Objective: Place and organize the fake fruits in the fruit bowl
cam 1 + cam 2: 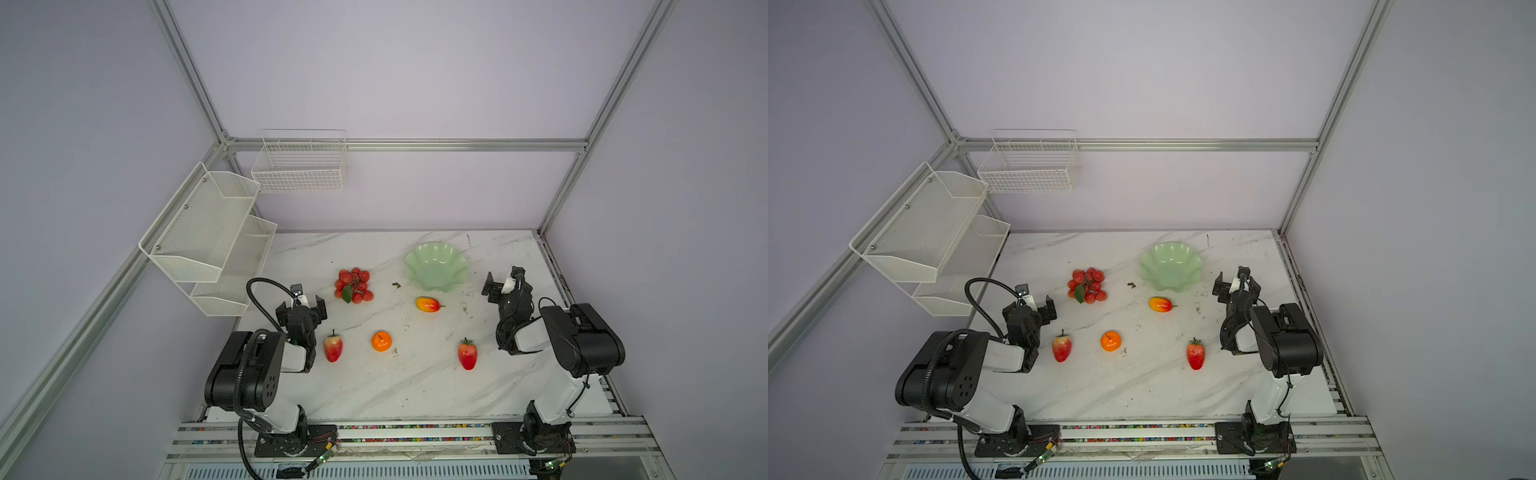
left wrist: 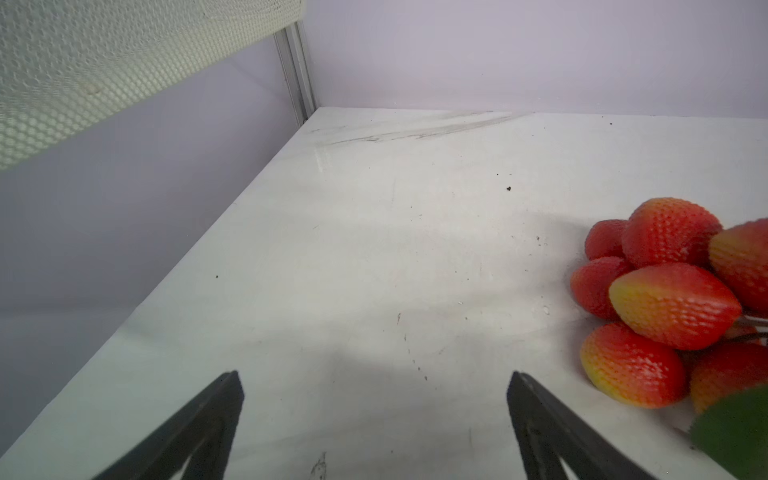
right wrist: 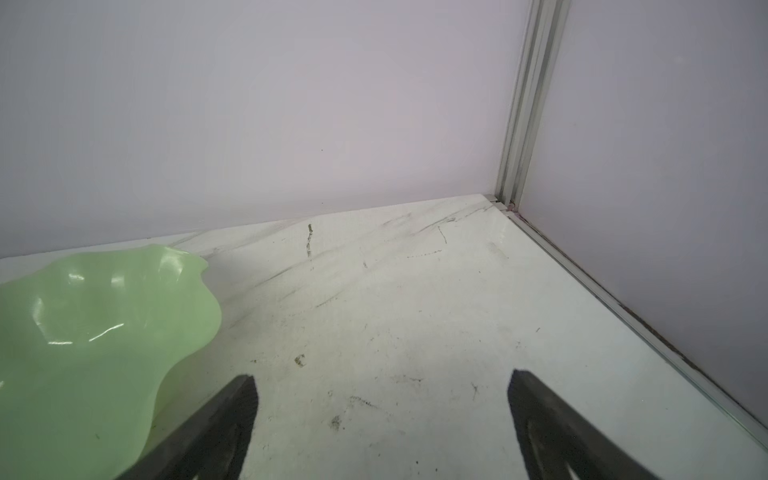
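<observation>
The pale green fruit bowl stands empty at the back right of the marble table. A cluster of red berries lies at the back left. The mango rests in front of the bowl. An orange lies mid-table between two strawberries. My left gripper is open beside the berries, holding nothing. My right gripper is open just right of the bowl, also holding nothing.
A white two-tier mesh shelf hangs on the left wall over the table's left edge. A white wire basket is mounted on the back wall. Aluminium frame posts stand at the back corners.
</observation>
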`<state>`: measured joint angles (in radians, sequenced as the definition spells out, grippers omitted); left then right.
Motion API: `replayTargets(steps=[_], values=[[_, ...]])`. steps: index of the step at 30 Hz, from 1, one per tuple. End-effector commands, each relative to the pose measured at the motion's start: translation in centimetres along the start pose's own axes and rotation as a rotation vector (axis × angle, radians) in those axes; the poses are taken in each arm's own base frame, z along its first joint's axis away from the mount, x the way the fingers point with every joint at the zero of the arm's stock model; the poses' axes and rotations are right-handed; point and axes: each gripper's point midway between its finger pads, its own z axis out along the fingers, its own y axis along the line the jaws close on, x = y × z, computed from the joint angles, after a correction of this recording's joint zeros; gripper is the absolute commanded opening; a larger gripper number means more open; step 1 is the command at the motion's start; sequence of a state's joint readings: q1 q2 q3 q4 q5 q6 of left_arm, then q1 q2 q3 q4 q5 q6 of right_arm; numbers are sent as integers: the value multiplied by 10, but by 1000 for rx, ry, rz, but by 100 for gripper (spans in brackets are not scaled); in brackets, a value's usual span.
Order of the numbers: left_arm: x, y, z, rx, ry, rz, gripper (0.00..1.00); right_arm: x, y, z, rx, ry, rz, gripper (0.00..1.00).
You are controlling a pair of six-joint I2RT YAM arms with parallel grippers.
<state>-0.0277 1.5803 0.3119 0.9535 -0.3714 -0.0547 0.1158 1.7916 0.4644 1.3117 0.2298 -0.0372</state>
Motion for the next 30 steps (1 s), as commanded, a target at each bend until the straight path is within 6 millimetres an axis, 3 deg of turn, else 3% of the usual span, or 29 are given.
replayTargets(steps=[1, 21, 26, 30], values=[[-32, -4, 7, 0, -84, -12, 100, -10, -3, 0, 9, -36, 5, 97], [-33, -3, 6, -3, -89, -13, 100, -12, -5, -2, 14, -45, 9, 97], [-58, 3, -5, -23, -98, -17, 100, -42, -21, -18, 96, -87, 54, 97], [-91, 4, -24, -31, -75, -38, 98, -78, 0, -25, 20, -68, 109, 97]])
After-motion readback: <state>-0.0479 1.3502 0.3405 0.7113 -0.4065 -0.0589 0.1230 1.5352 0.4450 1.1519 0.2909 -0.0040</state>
